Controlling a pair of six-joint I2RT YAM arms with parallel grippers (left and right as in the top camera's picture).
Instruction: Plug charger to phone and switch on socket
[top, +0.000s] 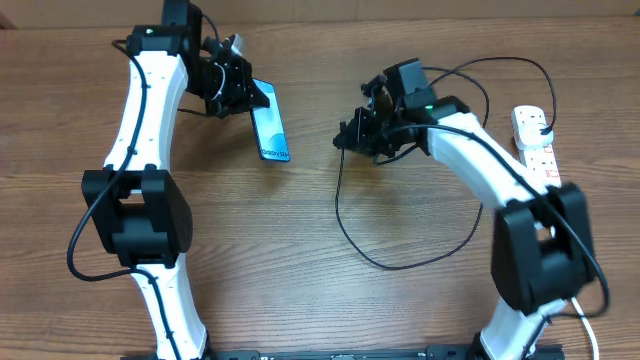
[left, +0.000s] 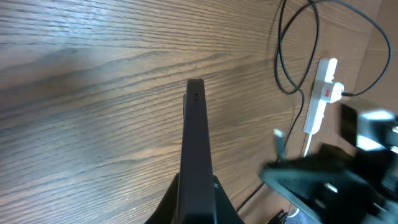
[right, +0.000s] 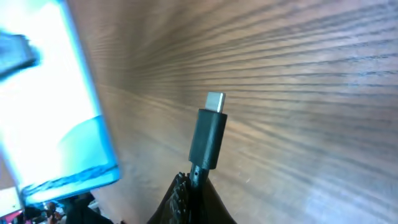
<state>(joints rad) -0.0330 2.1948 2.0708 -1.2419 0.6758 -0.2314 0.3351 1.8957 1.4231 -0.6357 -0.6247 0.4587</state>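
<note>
My left gripper (top: 243, 95) is shut on the phone (top: 270, 125), whose blue-teal screen shows in the overhead view; it is held on edge in the left wrist view (left: 196, 143). My right gripper (top: 352, 136) is shut on the charger cable just behind its small plug tip (right: 210, 127), which points toward the back, to the right of the phone (right: 53, 106), with a gap between them. The black charger cable (top: 400, 262) loops over the table and runs to the white socket strip (top: 537, 145) at the right; the strip also shows in the left wrist view (left: 318, 99).
The socket's thick white cord (top: 582, 310) runs toward the front right. The charger's cable loop (top: 470, 75) arcs behind my right arm. The wooden table (top: 300, 260) carries nothing else.
</note>
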